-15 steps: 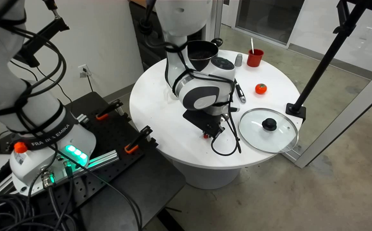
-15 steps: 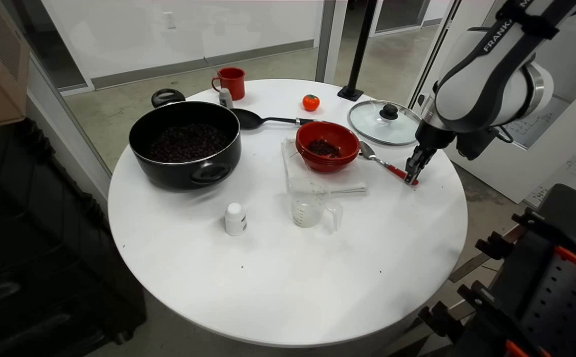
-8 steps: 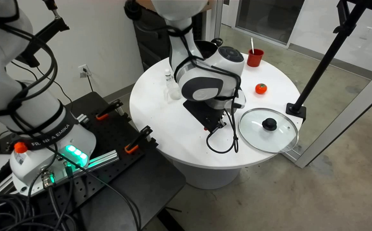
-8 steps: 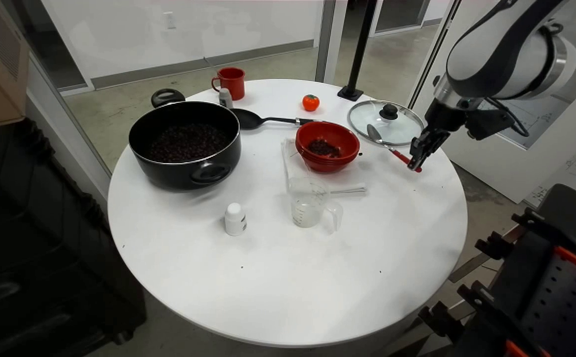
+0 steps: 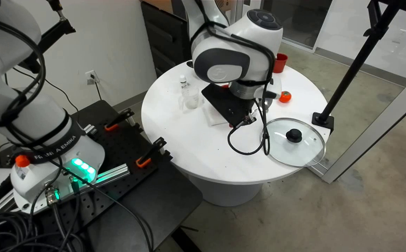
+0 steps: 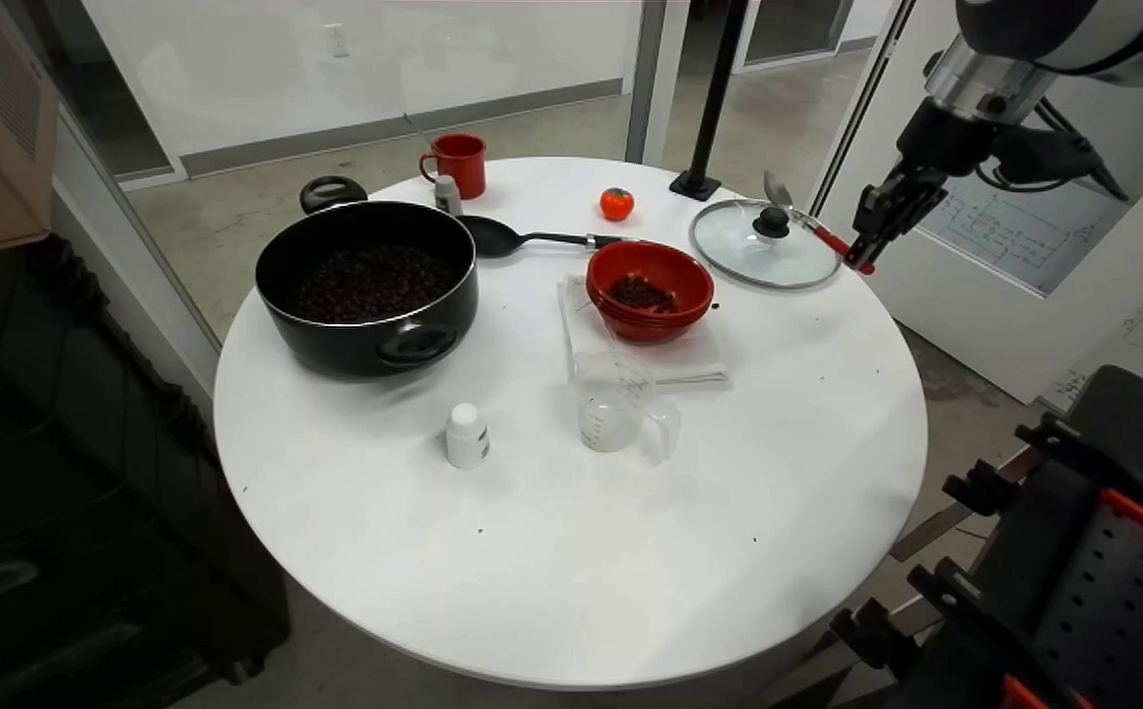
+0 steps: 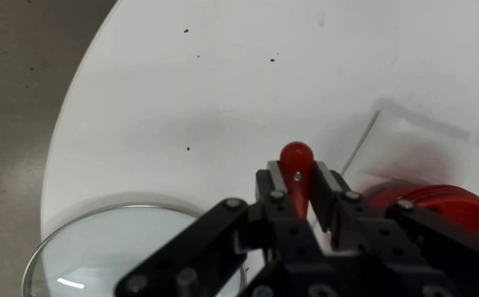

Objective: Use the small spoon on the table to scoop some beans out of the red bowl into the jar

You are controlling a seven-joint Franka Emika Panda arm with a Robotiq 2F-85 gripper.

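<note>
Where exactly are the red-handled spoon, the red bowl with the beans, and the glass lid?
Red-handled spoon (image 7: 298, 185): in the wrist view, on its handle.
Red bowl (image 6: 650, 259): in an exterior view, on its bare inner wall.
Glass lid (image 5: 294, 135): in an exterior view, on its black knob.

The tabletop (image 6: 551, 571) is smooth and white with a soft sheen. The spoon (image 6: 830, 239) has a shiny metal head and a glossy red handle that looks like plastic. The red bowl (image 6: 648, 260) is smooth and glossy; the napkin (image 7: 400, 144) under it is dull, cloth or paper, hard to tell which. The measuring cup (image 6: 615, 404) is clear and smooth. By the tabletop's edge, the lid (image 5: 293, 151) looks like glass, with a bright metal rim. The end effector (image 7: 298, 172) is mostly matt black, with shiny screw heads.
</note>
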